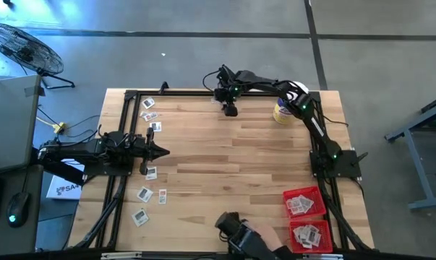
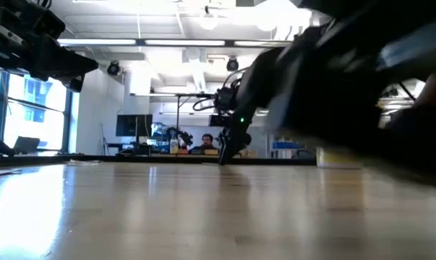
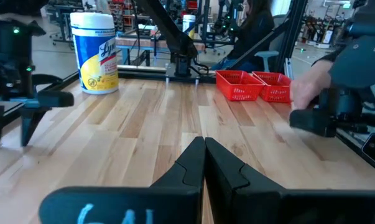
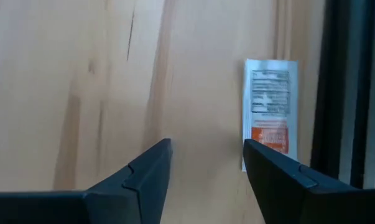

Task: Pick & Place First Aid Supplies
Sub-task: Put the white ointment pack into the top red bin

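White packet [image 4: 271,109] visible only in right wrist view, beside half-open right end effector [image 4: 207,163]; left end effector [image 3: 204,163] pinched empty.

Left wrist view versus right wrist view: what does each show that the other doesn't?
Only the left wrist view shows the wipes jar, two red trays, a person's hand holding a dark device, and the left gripper shut. Only the right wrist view shows a single packet with an orange band, lying just beyond the open right gripper near the table's dark frame. Both show the bare wooden table.
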`<action>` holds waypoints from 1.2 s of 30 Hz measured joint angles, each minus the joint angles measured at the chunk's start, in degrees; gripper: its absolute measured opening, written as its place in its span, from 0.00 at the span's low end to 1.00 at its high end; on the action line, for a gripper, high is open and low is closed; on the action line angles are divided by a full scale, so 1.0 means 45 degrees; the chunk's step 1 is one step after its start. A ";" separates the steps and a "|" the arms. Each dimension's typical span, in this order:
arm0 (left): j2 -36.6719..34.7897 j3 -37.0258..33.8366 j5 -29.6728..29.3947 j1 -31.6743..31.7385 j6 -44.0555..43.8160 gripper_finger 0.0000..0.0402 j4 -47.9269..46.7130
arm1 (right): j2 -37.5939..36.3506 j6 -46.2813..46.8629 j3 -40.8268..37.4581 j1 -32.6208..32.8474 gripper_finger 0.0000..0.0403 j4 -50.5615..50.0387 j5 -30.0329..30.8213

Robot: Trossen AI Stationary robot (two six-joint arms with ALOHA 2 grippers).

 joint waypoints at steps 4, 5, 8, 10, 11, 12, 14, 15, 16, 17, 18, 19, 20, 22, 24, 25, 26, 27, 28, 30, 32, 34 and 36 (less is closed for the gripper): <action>-0.0003 0.0000 0.0000 0.0002 0.0000 0.00 0.0001 | -0.0338 -0.0231 -0.0033 0.0150 0.49 -0.1866 0.0752; 0.0000 0.0000 0.0000 0.0002 0.0000 0.00 0.0001 | -0.0395 -0.0218 -0.0042 0.0166 0.49 -0.2292 0.0773; 0.0000 0.0000 0.0000 0.0000 0.0000 0.00 0.0001 | -0.0479 -0.0083 -0.0042 0.0259 0.49 -0.3908 0.0830; 0.0000 0.0000 0.0002 0.0002 0.0000 0.00 0.0001 | -0.0493 0.0005 -0.0038 0.0317 0.49 -0.4419 0.1141; 0.0000 0.0000 0.0000 0.0003 0.0000 0.00 0.0001 | -0.0493 0.0060 -0.0038 0.0365 0.49 -0.4480 0.1353; 0.0000 0.0000 0.0000 0.0000 0.0000 0.00 0.0001 | -0.0494 0.0107 -0.0038 0.0393 0.49 -0.4425 0.1479; 0.0000 0.0002 0.0003 0.0000 0.0000 0.00 0.0001 | -0.0542 0.0117 -0.0046 0.0435 0.49 -0.4011 0.1419; 0.0000 0.0002 0.0000 0.0000 0.0000 0.00 -0.0002 | -0.0542 0.0091 -0.0063 0.0467 0.49 -0.3704 0.1318; 0.0000 0.0000 0.0000 0.0005 0.0000 0.00 0.0001 | -0.0542 0.0097 -0.0047 0.0485 0.49 -0.3284 0.1299; 0.0000 0.0005 0.0005 0.0000 0.0000 0.00 0.0001 | -0.0543 0.0131 0.0042 0.0470 0.49 -0.2882 0.1273; 0.0000 0.0001 0.0001 0.0003 0.0000 0.00 0.0001 | -0.0543 0.0195 0.0089 0.0435 0.49 -0.2501 0.1256; 0.0000 0.0000 0.0000 0.0005 0.0000 0.00 -0.0004 | -0.0567 0.0253 0.0114 0.0395 0.49 -0.2130 0.1190; 0.0000 0.0003 0.0000 0.0005 0.0000 0.00 0.0001 | -0.0585 0.0311 0.0118 0.0345 0.49 -0.1803 0.1070; -0.0003 0.0002 0.0003 0.0003 0.0000 0.00 0.0001 | -0.0585 0.0460 0.0159 0.0205 0.49 -0.1359 0.0540; 0.0000 0.0000 0.0000 0.0000 0.0000 0.00 0.0001 | -0.0585 0.0522 0.0169 0.0079 0.49 -0.1277 -0.0053; 0.0000 0.0000 0.0003 0.0005 0.0000 0.00 0.0001 | -0.0585 0.0520 0.0170 0.0014 0.49 -0.1133 -0.0210; 0.0000 0.0005 0.0005 0.0000 0.0000 0.00 0.0001 | -0.0585 0.0512 0.0102 -0.0029 0.49 -0.0824 -0.0235; 0.0000 0.0005 0.0000 0.0005 0.0000 0.00 0.0001 | -0.0585 0.0527 0.0007 -0.0081 0.49 -0.0524 -0.0236; 0.0000 0.0000 0.0000 0.0003 0.0000 0.00 0.0001 | -0.0585 0.0583 -0.0130 -0.0149 0.49 -0.0301 -0.0264; -0.0004 0.0001 0.0000 0.0000 0.0000 0.00 0.0001 | -0.0585 0.0705 -0.0479 -0.0262 0.49 0.0241 -0.0486; 0.0000 0.0000 0.0000 0.0001 0.0000 0.00 0.0001 | -0.0585 0.0728 -0.0781 -0.0354 0.49 0.0674 -0.0714; 0.0000 0.0000 0.0001 0.0001 0.0000 0.00 0.0001 | -0.0585 0.0673 -0.1013 -0.0397 0.49 0.0686 -0.0751; -0.0002 0.0003 0.0000 0.0001 0.0000 0.00 0.0001 | -0.0607 0.0549 -0.1123 -0.0404 0.49 0.0303 -0.0709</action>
